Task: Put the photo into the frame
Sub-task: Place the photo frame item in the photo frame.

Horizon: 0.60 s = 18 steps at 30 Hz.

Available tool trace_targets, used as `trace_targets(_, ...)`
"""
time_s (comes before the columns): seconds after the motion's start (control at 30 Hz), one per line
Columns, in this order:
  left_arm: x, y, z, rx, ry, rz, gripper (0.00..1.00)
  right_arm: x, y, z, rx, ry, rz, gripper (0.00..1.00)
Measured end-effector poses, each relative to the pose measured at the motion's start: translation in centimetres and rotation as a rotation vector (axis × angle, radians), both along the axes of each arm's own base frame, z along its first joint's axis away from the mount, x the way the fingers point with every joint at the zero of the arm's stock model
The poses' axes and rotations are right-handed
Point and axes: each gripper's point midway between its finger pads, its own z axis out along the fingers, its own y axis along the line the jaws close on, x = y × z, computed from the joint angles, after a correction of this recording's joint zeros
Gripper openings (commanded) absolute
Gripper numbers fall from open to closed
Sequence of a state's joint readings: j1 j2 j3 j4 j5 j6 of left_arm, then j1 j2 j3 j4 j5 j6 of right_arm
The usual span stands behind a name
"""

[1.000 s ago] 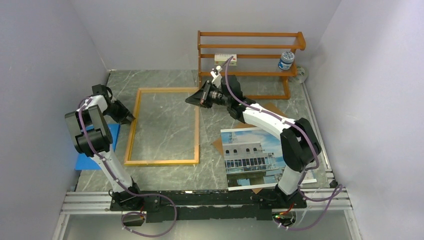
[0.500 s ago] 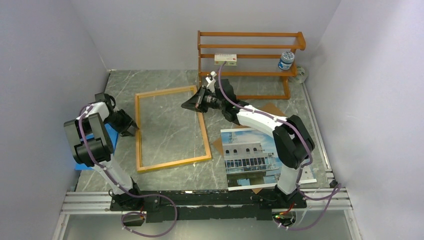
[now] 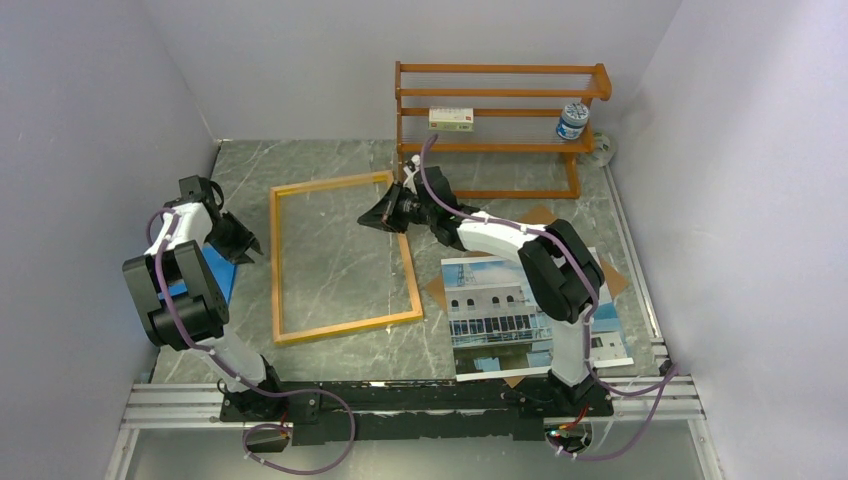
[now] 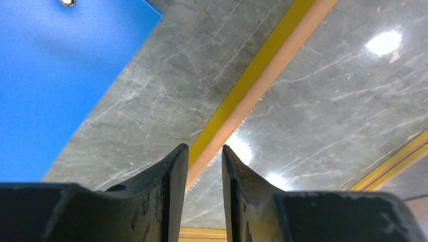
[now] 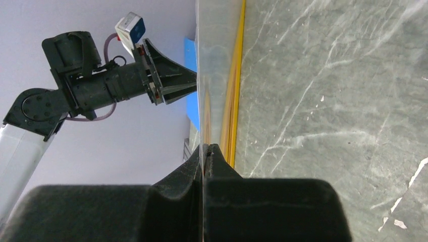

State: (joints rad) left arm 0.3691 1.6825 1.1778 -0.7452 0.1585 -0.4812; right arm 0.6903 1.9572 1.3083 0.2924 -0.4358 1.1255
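The right gripper (image 3: 372, 218) is pinched shut on a clear sheet above the frame (image 3: 274, 270) near its far-right corner. The left gripper (image 3: 255, 247), fingers narrowly parted, sits at the left rail. The photo (image 3: 520, 310) lies clear to the right.

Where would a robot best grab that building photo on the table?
Probably the photo by its near right corner, coming low from the right: it lies flat on the cardboard, and that corner seems to poke past it, leaving an edge to pinch.

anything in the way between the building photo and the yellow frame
Just a corner of the cardboard lies on the marble between the paper print of a white building and the thin yellow rectangular picture frame. Only the right arm hangs over the print's far edge, with the right gripper shut on a clear sheet above the frame's far right corner.
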Motion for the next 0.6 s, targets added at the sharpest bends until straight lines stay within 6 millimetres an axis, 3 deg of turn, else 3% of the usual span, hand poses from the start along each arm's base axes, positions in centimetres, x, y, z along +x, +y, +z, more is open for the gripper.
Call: trace_targets(0.6,-0.05,0.28,-0.87,0.007,0.028,-0.004,0.39,0.86,0.27,0.68,-0.009,-0.105,0.009,0.00)
